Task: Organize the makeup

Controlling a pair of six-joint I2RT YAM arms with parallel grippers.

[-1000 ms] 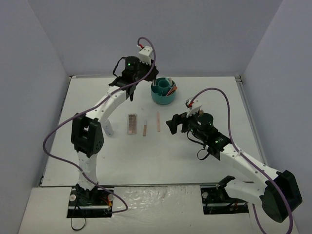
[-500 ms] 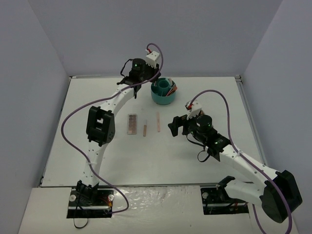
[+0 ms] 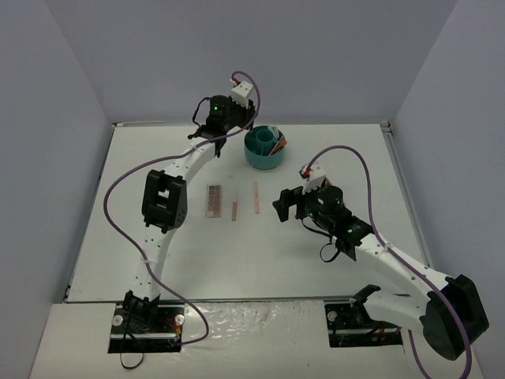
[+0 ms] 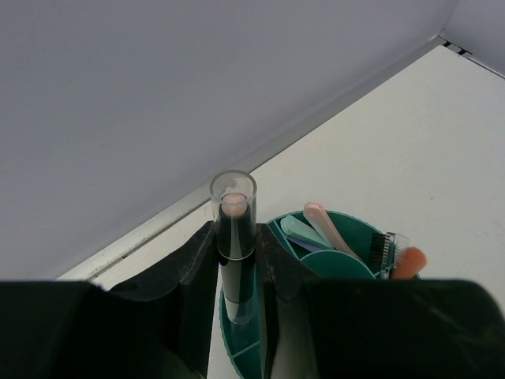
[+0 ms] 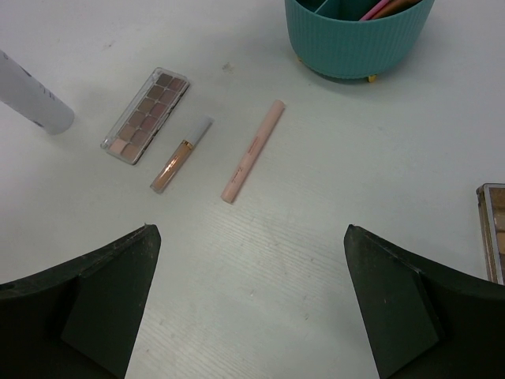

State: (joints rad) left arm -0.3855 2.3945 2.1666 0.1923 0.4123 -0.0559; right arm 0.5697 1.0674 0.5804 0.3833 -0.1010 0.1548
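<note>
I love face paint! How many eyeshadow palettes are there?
2. One rectangular brown-pink eyeshadow palette lies beside the silver-capped gloss tube; another peeks in at the right wrist view's right edge. Others may be hidden.

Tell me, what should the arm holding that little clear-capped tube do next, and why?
Probably lower the clear-capped tube straight down into the teal cup. The left gripper is shut on it, holding it upright, and in the wrist view its lower end seems to hang just above one of the cup's open compartments.
</note>
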